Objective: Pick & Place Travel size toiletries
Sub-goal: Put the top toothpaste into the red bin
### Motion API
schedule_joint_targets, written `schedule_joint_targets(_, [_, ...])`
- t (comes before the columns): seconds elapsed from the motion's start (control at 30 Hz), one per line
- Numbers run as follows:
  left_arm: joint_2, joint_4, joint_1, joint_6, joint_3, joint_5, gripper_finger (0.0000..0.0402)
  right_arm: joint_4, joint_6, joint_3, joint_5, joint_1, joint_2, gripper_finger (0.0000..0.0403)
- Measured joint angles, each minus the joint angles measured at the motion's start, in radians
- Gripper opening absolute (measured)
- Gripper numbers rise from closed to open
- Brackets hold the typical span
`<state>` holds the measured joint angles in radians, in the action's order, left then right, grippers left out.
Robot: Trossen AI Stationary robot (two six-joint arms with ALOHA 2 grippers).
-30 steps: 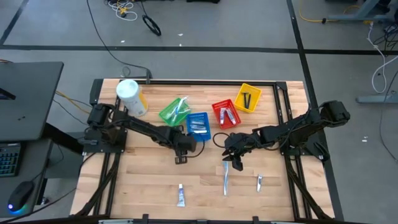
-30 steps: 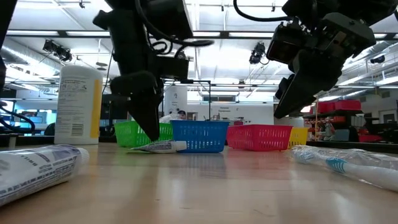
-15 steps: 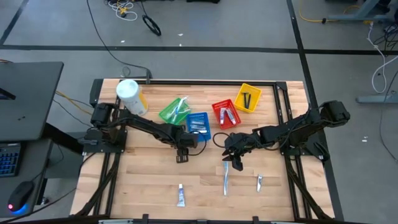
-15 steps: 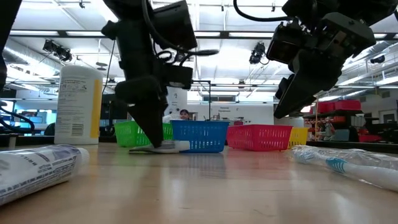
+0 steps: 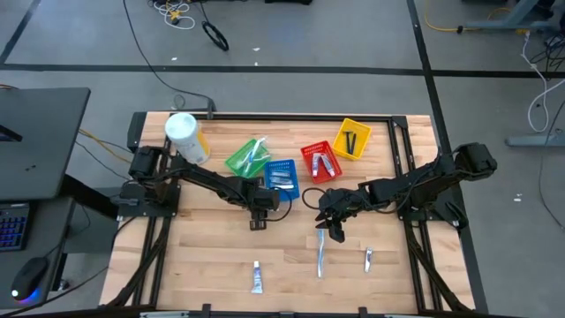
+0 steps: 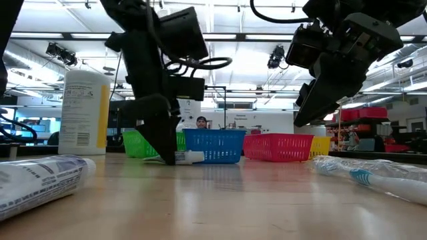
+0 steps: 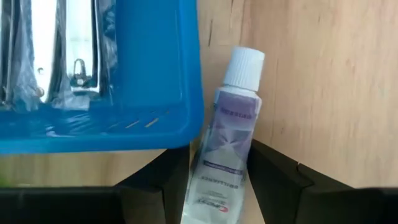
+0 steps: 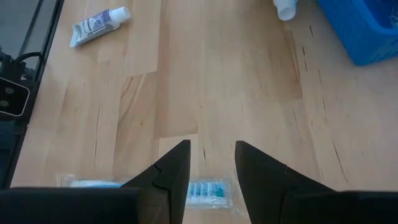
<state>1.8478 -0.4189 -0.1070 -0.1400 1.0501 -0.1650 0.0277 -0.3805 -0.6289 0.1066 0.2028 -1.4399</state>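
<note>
A small white tube (image 7: 225, 143) lies flat on the table against the near side of the blue basket (image 7: 124, 124). My left gripper (image 7: 214, 186) stands open over it, pointing steeply down, one finger on each side of the tube's lower half; I cannot tell whether they touch it. In the low view its fingertips (image 6: 168, 155) reach table level. My right gripper (image 8: 211, 168) hangs open above the middle of the table, over the head end of a wrapped toothbrush (image 8: 205, 190) that lies on the wood (image 5: 320, 252).
Green (image 5: 247, 157), blue (image 5: 282, 175), red (image 5: 320, 162) and yellow (image 5: 352, 139) baskets stand in a row at the back, with a big white canister (image 5: 186, 138) at the far left. Another tube (image 5: 257, 277) and a small item (image 5: 368, 259) lie near the front edge.
My left gripper has sunk toward the table and edged toward the blue basket, so that its fingers now stand around the tube. The tube has stayed where it was.
</note>
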Motion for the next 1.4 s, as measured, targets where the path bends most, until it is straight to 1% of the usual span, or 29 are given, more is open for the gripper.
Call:
schedule_joint_targets(0.13, [-0.007,0.034,0.0,-0.03,-0.029,0.003,0.0166,0.0,0.0,0.0,0.0,0.0,0.0,0.0135])
schedule_joint_targets(0.2, [-0.007,0.035,0.0,-0.036,-0.029,0.005,0.0157,0.0,0.0,0.0,0.0,0.0,0.0,0.0135])
schedule_joint_targets(0.4, [-0.007,0.035,0.0,-0.056,-0.029,0.025,0.0102,-0.001,0.0,0.0,0.002,0.0,0.0,0.0135])
schedule_joint_targets(0.5, [-0.023,0.037,-0.002,-0.07,-0.033,0.045,0.0085,-0.001,-0.006,0.0,0.008,0.0,0.0,0.0135])
schedule_joint_targets(0.67, [-0.094,0.029,-0.02,-0.099,-0.036,0.058,0.0079,-0.01,-0.048,0.0,0.079,0.0,0.032,0.0135])
schedule_joint_targets(0.77, [-0.151,0.034,-0.041,-0.121,-0.035,0.056,0.0079,-0.046,-0.048,0.0,0.083,0.0,0.087,0.0135])
schedule_joint_targets(0.87, [-0.204,0.073,-0.061,-0.126,-0.035,0.04,0.0078,-0.112,-0.033,0.0,0.078,0.0,0.15,0.0135])
schedule_joint_targets(0.93, [-0.237,0.13,-0.065,-0.123,-0.034,0.023,0.0078,-0.189,-0.025,0.0,0.042,0.001,0.193,0.0135])
schedule_joint_targets(1.07, [-0.257,0.261,-0.039,-0.081,-0.034,0.021,0.0081,-0.323,-0.048,0.0,-0.074,0.013,0.262,0.0135])
schedule_joint_targets(1.13, [-0.257,0.341,-0.012,-0.054,-0.034,0.025,0.0082,-0.373,-0.048,0.0,-0.122,0.02,0.289,0.0135])
schedule_joint_targets(1.23, [-0.257,0.443,0.035,-0.008,-0.034,0.034,0.0082,-0.439,-0.048,0.0,-0.168,0.034,0.328,0.0135])
schedule_joint_targets(1.4, [-0.257,0.584,0.122,0.048,-0.033,0.06,0.0082,-0.518,-0.048,0.0,-0.247,0.047,0.389,0.0135])
